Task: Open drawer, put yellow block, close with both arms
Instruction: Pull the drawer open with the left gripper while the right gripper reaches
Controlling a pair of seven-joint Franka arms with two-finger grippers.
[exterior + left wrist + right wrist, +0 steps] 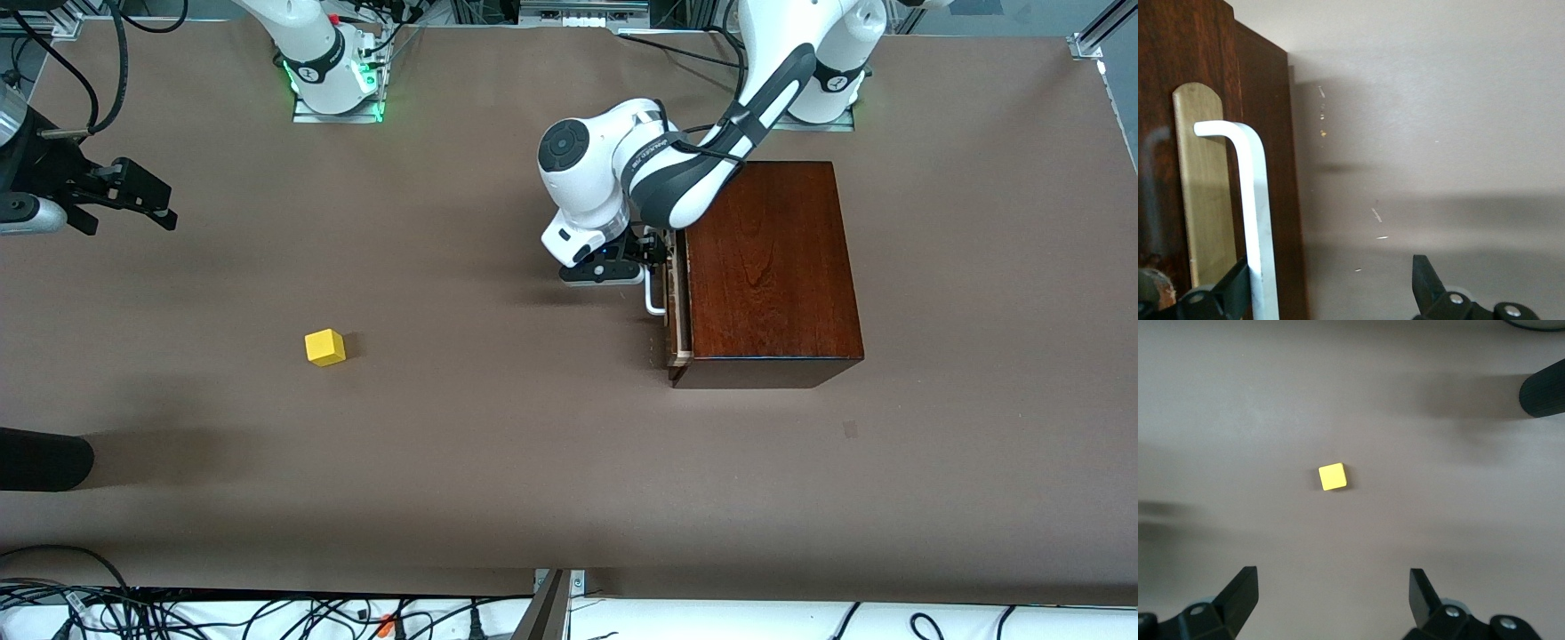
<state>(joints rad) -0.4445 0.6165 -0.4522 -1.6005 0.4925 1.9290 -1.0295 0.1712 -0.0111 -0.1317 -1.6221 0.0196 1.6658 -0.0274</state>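
Starting at the right arm's end of the table. Hanging in the air there and waiting: the right gripper, spreading its fingers wide and holding nothing. Looking down from its wrist view straight on the yellow block, with bare table all around.

Lying nearer to the front camera, at the same end of the table: a black rounded bar, touching nothing else.

Moving on toward the middle: the yellow block, sitting flat on the table by itself, well apart from both grippers and from the drawer.

Going further toward the left arm's end. Reaching down in front of the drawer: the left gripper, keeping its fingers wide apart – not clamping anything. Standing between those fingers: the white handle, close against one finger and well clear of its partner.

Resting high in the dark wooden box: the drawer, showing a thin pale strip of its tray between the front and the box – so sitting out only a little. Standing on the table near the left arm's base: the box itself.
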